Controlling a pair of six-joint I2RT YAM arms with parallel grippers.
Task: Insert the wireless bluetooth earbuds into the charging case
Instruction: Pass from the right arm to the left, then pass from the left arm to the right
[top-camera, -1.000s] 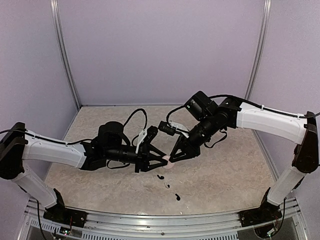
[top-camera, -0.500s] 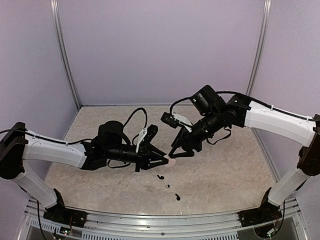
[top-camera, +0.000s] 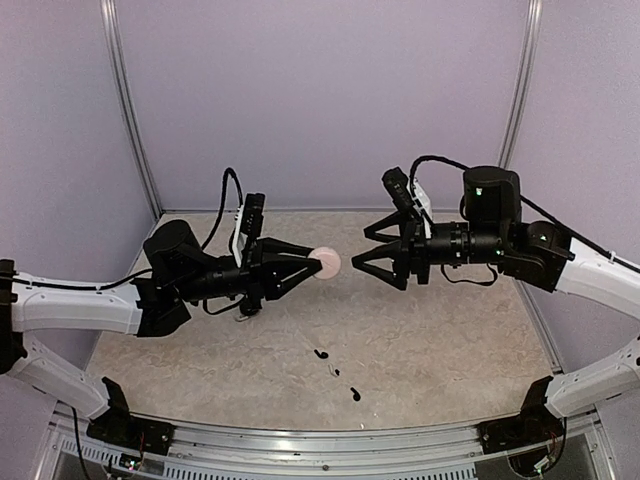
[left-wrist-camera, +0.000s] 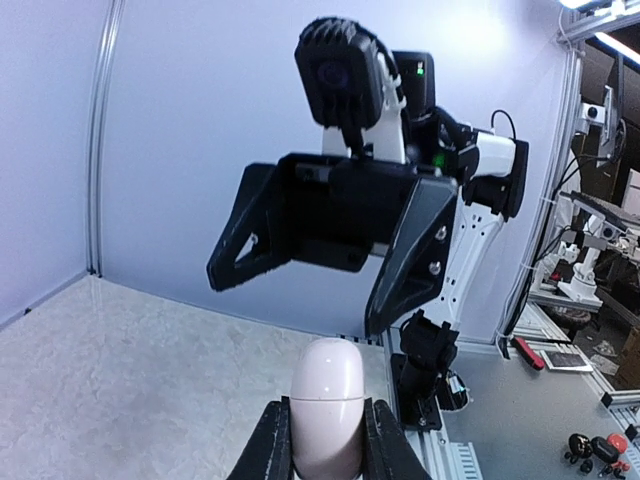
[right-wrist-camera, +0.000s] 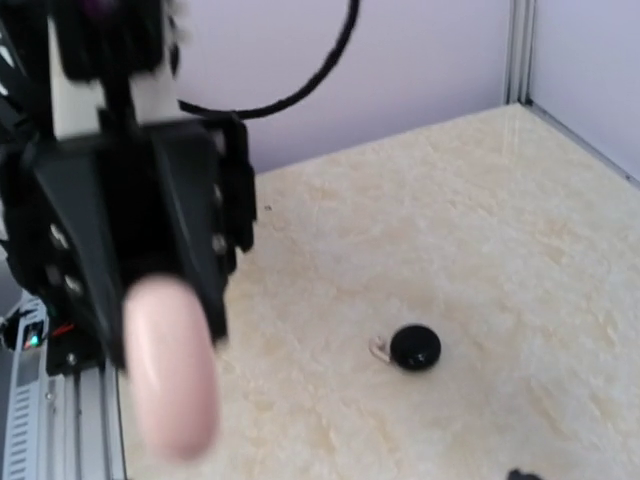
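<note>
The charging case (top-camera: 325, 263) is a pale pink oval with a lid seam round its middle, and the lid is closed. My left gripper (top-camera: 318, 264) is shut on it and holds it high above the table, pointing right. In the left wrist view the case (left-wrist-camera: 327, 400) stands between my two fingers. My right gripper (top-camera: 362, 250) faces it a short gap away, open and empty. Two small black earbuds (top-camera: 320, 353) (top-camera: 356, 393) lie on the table below. In the right wrist view a round black disc shows beyond the blurred case (right-wrist-camera: 170, 370).
A tiny black bit (top-camera: 335, 372) lies between the two earbuds. The marbled tabletop (top-camera: 450, 340) is walled by lilac panels at the back and both sides. A metal rail (top-camera: 320, 440) runs along the near edge.
My right gripper opened, came off the pink case and drew back to the right. My left gripper lifted the case higher.
</note>
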